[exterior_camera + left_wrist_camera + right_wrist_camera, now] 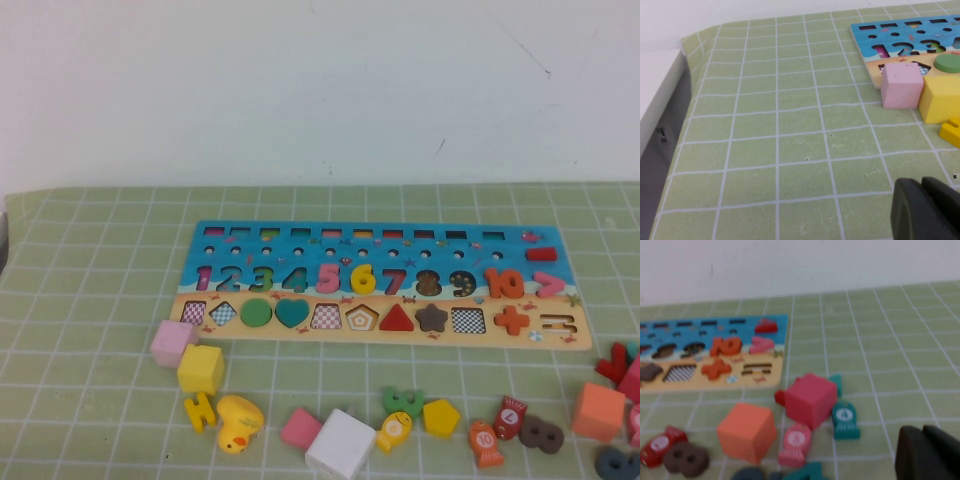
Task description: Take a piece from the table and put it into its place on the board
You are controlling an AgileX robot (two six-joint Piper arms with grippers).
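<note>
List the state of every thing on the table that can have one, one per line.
Board: flat on the mat, partly filled.
Pentagon slot: empty.
Yellow pentagon: loose on the mat.
Red triangle: seated in the board.
Left tool: above the mat, holding nothing.
Right tool: above the mat, holding nothing.

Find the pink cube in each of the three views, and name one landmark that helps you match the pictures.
High view: the pink cube sits off the board's front left corner, beside the yellow cube.
Left wrist view: the pink cube sits by the board's corner, next to the yellow cube.
Right wrist view: not in it.
Shared landmark: the board, which shows in all three views.
</note>
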